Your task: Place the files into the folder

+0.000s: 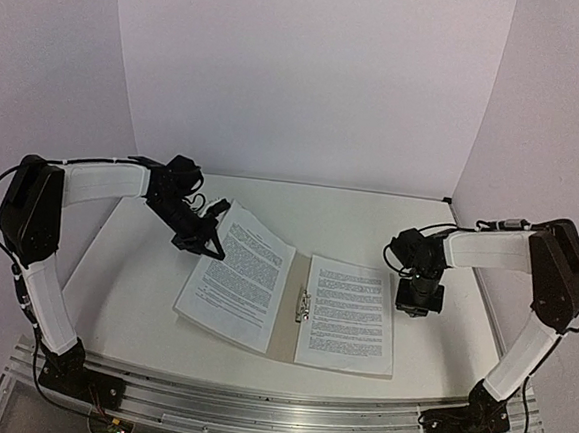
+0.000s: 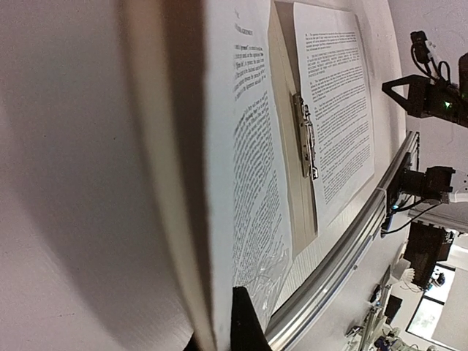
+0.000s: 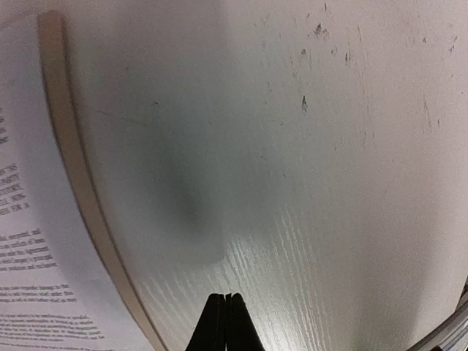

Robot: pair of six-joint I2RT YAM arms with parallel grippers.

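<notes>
Left tool [image 1: 212,248] clamps folder [image 1: 284,345] at its raised flap; right tool [image 3: 225,307], closed empty, alongside.

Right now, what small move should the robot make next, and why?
Probably swing the left gripper rightward, folding the lifted cover shut. It pinches the folder by its left edge, raised off the table; the left sheet and right sheet already lie inside. The right gripper, shut and empty, hangs beside it.
</notes>
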